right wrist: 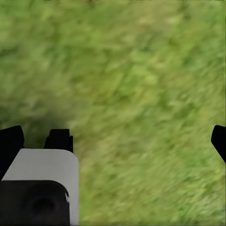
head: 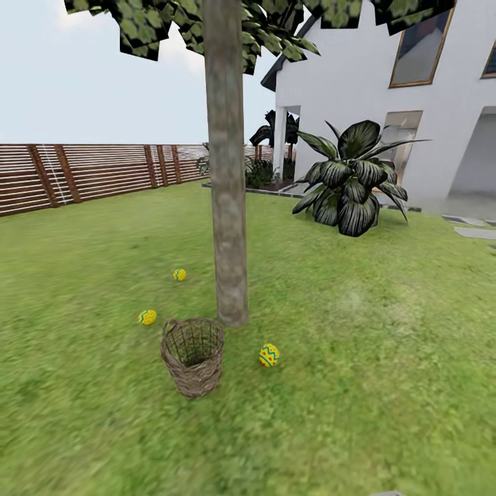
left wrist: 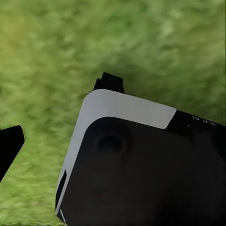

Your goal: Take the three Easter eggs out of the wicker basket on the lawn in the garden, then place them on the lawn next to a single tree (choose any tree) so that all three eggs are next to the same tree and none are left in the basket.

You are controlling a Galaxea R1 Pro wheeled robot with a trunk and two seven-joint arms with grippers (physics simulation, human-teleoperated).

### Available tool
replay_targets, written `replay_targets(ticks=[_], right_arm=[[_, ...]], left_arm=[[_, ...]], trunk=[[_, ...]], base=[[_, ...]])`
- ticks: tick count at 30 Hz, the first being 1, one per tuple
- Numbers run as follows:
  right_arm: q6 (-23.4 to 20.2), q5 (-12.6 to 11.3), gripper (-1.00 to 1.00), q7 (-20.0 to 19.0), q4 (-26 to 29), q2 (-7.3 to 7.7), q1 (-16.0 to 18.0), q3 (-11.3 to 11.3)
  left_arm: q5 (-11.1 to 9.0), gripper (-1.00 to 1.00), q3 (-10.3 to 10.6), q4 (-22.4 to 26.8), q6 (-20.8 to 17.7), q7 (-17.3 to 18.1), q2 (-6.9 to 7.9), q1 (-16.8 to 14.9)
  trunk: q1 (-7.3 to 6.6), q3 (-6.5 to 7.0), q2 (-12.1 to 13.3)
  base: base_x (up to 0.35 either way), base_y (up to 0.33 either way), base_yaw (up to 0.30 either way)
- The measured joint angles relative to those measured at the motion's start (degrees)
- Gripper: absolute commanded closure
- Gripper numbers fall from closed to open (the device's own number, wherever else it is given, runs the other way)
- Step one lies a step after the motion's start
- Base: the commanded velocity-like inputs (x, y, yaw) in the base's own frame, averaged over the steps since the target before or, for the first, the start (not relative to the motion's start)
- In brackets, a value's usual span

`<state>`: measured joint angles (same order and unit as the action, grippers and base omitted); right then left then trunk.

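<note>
Task looks not yet done | three Easter eggs (head: 269, 355) lie on lawn (head: 386, 386) around tree (head: 227, 207), frame centre | wicker basket (head: 193, 357) appears empty | right gripper (right wrist: 113, 141) fingers apart | left gripper (left wrist: 61, 113) cannot tell

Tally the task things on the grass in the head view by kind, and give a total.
Easter eggs: 3
wicker basket: 1
tree beside them: 1
Total: 5
</note>
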<state>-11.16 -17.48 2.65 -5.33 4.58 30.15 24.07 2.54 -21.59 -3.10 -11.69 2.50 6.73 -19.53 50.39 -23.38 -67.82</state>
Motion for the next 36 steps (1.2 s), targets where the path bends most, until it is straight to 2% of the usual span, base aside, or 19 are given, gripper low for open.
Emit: replay_targets(ticks=[6,12,15,16,19,36], right_arm=[[-1.54,0.01,-1.0,0.01,-0.07,-0.31,-0.42,-0.03],[-1.64,-0.31,-1.0,-0.04,-0.06,-0.4,-4.13,-0.05],[-1.6,-0.39,-1.0,0.0,-0.02,-1.42,-6.18,-0.05],[-1.57,-0.41,-1.0,0.07,-0.01,-2.21,-6.74,-0.11],[-1.53,-0.23,-1.0,0.21,0.0,-2.86,-7.24,-0.11],[-1.89,-0.16,-1.0,0.16,0.0,-2.3,-7.33,-0.12]], left_arm=[[-0.14,-1.0,-0.08,0.04,-0.01,-0.58,-0.12,1.89],[-0.09,-1.0,-0.03,0.0,-0.09,-0.22,-0.24,2.26],[-0.08,-1.0,-0.02,-0.04,-0.09,-0.19,-0.28,2.27],[-0.07,-1.0,-0.01,-0.04,-0.09,-0.18,-0.31,2.27],[0.0,-1.0,0.06,-0.09,-0.09,-0.18,-0.34,2.28],[0.09,-1.0,0.09,-0.05,-0.19,-0.09,-0.44,2.97]], trunk=[[-1.32,1.08,2.41],[-2.64,2.16,4.82],[-3.3,2.7,6.02],[-3.52,2.88,6.42],[-4.17,3.42,7.62],[-7.91,6.47,14.45]], base=[[0.0,0.0,0.0],[0.0,0.0,0.0],[0.0,0.0,0.0],[0.0,0.0,0.0],[0.0,0.0,0.0],[0.0,0.0,0.0]])
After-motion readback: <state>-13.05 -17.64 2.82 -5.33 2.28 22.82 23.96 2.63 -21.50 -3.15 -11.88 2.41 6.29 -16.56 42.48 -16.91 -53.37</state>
